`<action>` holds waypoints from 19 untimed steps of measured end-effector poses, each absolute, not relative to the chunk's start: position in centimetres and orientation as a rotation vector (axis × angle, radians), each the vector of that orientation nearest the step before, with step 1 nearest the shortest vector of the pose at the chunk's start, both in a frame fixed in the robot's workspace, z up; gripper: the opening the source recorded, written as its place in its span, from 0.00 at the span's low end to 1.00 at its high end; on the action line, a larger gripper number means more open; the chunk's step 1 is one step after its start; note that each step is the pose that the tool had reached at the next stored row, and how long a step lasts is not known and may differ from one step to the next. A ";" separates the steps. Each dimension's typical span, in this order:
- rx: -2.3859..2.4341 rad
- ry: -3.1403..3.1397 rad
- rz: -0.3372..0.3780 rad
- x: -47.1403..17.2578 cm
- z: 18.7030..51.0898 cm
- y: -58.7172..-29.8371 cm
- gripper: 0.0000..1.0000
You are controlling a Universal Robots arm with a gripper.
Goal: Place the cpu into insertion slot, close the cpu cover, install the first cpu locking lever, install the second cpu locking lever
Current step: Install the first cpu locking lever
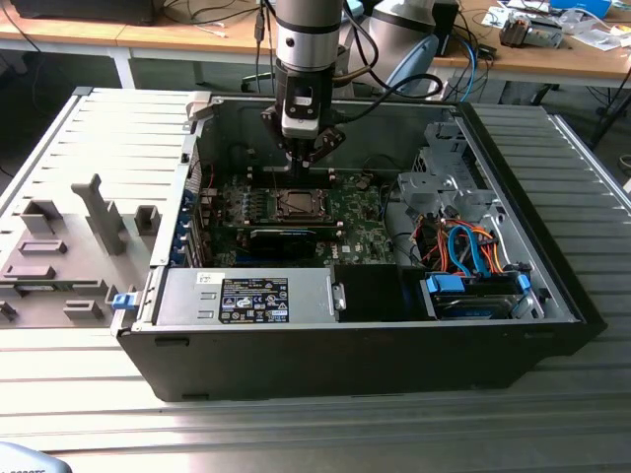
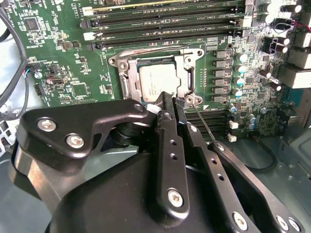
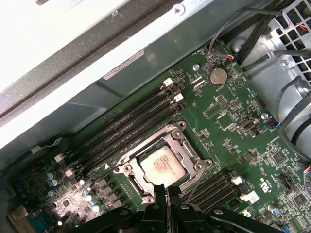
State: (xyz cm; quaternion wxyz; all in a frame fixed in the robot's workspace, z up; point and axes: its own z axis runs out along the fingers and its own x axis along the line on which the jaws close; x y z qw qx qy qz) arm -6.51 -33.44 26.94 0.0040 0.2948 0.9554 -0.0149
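Inside the open computer case (image 1: 552, 296) on the slatted grey counter (image 1: 296, 434), my gripper (image 1: 302, 156) hangs straight down over the green motherboard (image 1: 360, 222), its two black fingers nearly closed with a narrow gap between them. In both wrist views the cpu (image 3: 162, 167) sits flat in the insertion slot (image 2: 125, 83), its silvery top showing through the square window of the cpu cover (image 2: 187, 78), which lies down over it. My fingertips (image 2: 167, 99) hover just off one corner of the socket, close above the cover's edge (whether they touch the metal I cannot tell). A thin locking lever (image 2: 203, 121) runs at a slant from that same corner, just beside my fingers, out across the neighbouring memory slots (image 2: 228, 121). A second thin rod (image 2: 150, 48) lies along the socket's opposite side. More long memory slots (image 3: 131, 126) flank the socket, and a coin battery (image 3: 217, 76) sits further off on the board. In the exterior view, orange and blue cables (image 1: 463, 246) crowd the case toward the exterior view's right, while a grey fixture tray (image 1: 59, 246) rests outside the case toward the exterior view's left.
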 end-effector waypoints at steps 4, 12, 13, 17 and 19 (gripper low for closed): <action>0.920 2.995 -0.047 -6.5 26.9 -33.4 0.16; 0.908 2.999 -0.046 -6.5 26.9 -33.4 0.16; 0.906 2.999 -0.046 -6.5 26.9 -33.4 0.16; 0.901 3.001 -0.046 -6.5 26.9 -33.4 0.16; 0.899 3.001 -0.047 -6.5 26.9 -33.4 0.16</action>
